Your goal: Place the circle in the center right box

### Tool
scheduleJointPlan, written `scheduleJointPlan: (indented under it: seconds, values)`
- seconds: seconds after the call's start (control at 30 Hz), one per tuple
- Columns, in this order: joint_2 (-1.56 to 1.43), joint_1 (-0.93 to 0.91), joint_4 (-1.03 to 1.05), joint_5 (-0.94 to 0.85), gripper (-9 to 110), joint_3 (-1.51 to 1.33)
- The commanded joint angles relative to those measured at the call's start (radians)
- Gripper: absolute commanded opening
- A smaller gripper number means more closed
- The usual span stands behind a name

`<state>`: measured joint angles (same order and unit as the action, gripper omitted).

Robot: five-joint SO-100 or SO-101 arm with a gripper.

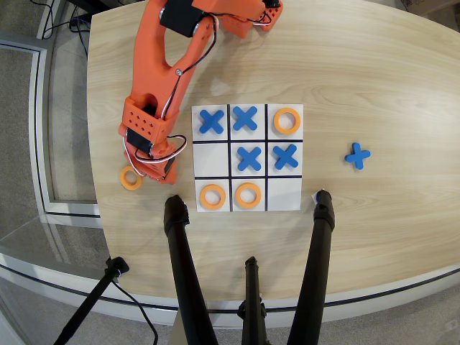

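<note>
Circle [131, 178] on table left of board [284, 198], beside claw [153, 171]; claw state unclear.

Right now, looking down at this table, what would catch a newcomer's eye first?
First the bright orange arm, reaching down the left side of the wooden table in the overhead view. Next the white grid board, with four blue X pieces and three orange rings in its cells. A fourth orange ring lies off the board beside the gripper, and a stray blue X lies to the board's right.

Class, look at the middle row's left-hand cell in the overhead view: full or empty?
Empty: the left-hand cell shows only white; the loose orange ring lies off the board.
</note>
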<state>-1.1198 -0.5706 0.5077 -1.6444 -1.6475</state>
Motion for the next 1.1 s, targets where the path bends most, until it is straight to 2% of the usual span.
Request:
scheduleJointPlan:
  seconds: [0.0, 0.47, 0.57, 0.8, 1.07]
  values:
    - [0.003, -0.008, -0.029, -0.008, 20, -0.029]
    - [0.011, -0.015, -0.060, -0.017, 19, -0.038]
    - [0.014, -0.018, -0.066, -0.017, 17, -0.038]
    - [0.009, -0.017, -0.061, -0.011, 3, -0.043]
    - [-0.023, 0.002, -0.037, 0.025, 0, -0.066]
